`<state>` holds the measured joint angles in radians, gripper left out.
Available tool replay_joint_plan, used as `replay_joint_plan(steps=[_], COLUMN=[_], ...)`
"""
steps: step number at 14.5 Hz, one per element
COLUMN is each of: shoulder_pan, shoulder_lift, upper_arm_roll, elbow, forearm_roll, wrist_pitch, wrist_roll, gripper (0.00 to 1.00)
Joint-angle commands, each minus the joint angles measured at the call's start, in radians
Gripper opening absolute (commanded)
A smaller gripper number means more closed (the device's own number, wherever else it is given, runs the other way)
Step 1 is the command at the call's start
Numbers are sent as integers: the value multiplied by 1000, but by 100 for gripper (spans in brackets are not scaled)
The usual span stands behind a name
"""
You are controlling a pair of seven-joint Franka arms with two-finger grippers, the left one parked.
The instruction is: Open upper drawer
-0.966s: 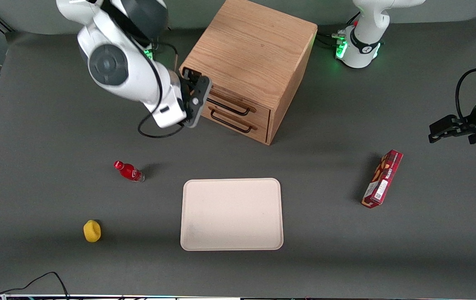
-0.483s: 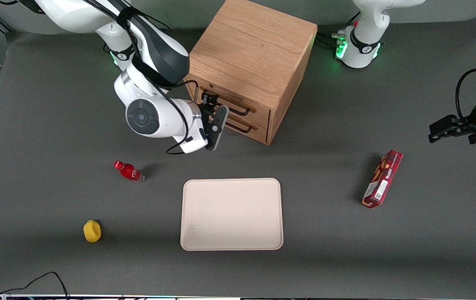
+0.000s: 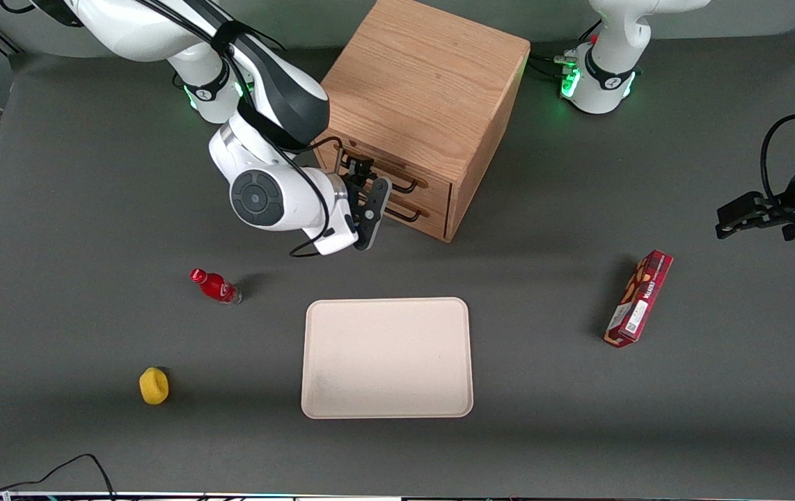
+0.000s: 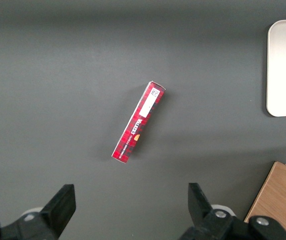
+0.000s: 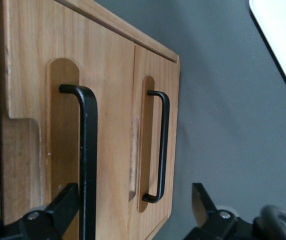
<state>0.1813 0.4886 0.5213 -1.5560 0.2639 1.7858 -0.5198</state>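
The light oak cabinet (image 3: 420, 90) stands on the grey table with both drawers shut. The upper drawer (image 3: 432, 186) has a long black wire handle (image 3: 401, 185); the lower drawer (image 3: 425, 221) sits under it with its own handle (image 3: 404, 214). My right gripper (image 3: 370, 182) is open, right in front of the drawer fronts at the handles' end toward the working arm. In the right wrist view the upper drawer (image 5: 113, 115) shows its handle (image 5: 88, 150) just inside one fingertip (image 5: 58, 207) of the open gripper (image 5: 133, 210), and the lower handle (image 5: 160, 145) is also between the jaws.
A cream tray (image 3: 387, 358) lies nearer the front camera than the cabinet. A red bottle (image 3: 215, 286) and a yellow object (image 3: 154, 385) lie toward the working arm's end. A red box (image 3: 638, 298) lies toward the parked arm's end.
My right arm swung from the cabinet's corner to the drawer fronts and lowered. The gripper has stayed open. The drawers have not moved.
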Motion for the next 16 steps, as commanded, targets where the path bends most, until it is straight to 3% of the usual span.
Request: replay_joint_plan(steps=[1, 8, 11, 16], shoulder_pan=[4, 10, 10, 1], shoulder_lift=[-2, 44, 94, 123], upper_arm_roll=[5, 3, 2, -14], elbow=[-19, -3, 62, 116], forearm_roll=[23, 1, -81, -86], wrist_pitch=[29, 66, 66, 63], wrist_roll=[27, 29, 34, 24], gripper=[100, 100, 100, 100])
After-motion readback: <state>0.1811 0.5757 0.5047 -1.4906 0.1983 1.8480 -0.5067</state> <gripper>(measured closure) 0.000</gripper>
